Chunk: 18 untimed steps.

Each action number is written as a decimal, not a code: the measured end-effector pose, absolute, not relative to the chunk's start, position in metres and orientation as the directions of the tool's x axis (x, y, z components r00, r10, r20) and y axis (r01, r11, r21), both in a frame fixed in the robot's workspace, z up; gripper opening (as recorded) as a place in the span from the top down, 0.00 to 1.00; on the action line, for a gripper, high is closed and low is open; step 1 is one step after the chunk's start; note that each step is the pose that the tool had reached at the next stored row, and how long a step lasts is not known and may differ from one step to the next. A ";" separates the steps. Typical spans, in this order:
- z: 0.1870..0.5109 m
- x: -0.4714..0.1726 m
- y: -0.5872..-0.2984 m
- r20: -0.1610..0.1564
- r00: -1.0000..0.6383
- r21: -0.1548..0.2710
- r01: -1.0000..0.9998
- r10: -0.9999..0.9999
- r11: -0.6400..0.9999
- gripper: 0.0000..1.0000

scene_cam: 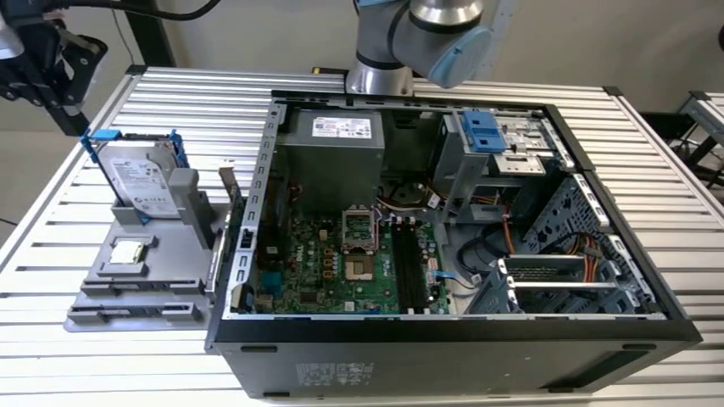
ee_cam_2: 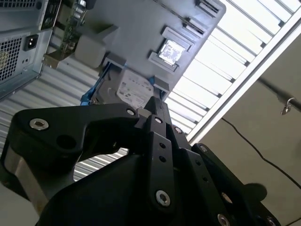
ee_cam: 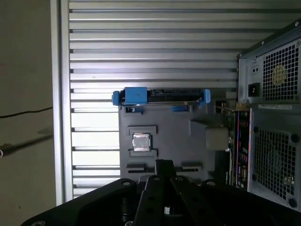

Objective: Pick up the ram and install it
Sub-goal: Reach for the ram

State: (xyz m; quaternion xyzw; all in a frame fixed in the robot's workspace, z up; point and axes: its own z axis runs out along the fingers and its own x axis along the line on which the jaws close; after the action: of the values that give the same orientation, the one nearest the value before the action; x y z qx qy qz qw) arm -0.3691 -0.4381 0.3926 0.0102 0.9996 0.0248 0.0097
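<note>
Outwardly, in the exterior view, the black linkage gripper is seen over the slatted metal table, well to the exterior view's left of the open black computer case and near the upright silver hard drive in its blue-handled frame. The flat grey fixture tray below carries the small square silver processor chip. The long, thin green circuit-board ram cannot be picked out with certainty, either on the tray or in the dark memory slots of the green motherboard. In the second wrist view the gripper is pointed at the tray, with the hard drive nearest it; it is closed. In the first wrist view the gripper is lined up between two dark slotted holders at the tray's end past the chip. If the ram is seated there, as is judged likely, its long axis is laid parallel to the hard drive's, crosswise beneath the gripper.
</note>
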 end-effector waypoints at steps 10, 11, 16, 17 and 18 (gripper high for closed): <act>0.393 -0.369 -0.454 -0.019 -1.000 0.050 0.020 0.021 0.999 1.00; 0.393 -0.369 -0.456 -0.019 -1.000 0.050 0.020 0.021 0.999 1.00; 0.393 -0.369 -0.464 -0.019 -1.000 0.050 0.020 0.021 0.999 1.00; 0.393 -0.369 -0.467 -0.019 -1.000 0.050 0.020 0.021 0.999 1.00; 0.393 -0.368 -0.469 -0.019 -1.000 0.050 0.020 0.021 0.999 1.00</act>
State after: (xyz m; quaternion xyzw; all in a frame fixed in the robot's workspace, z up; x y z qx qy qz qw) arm -0.3684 -0.4686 0.3926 0.0103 0.9996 0.0248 0.0096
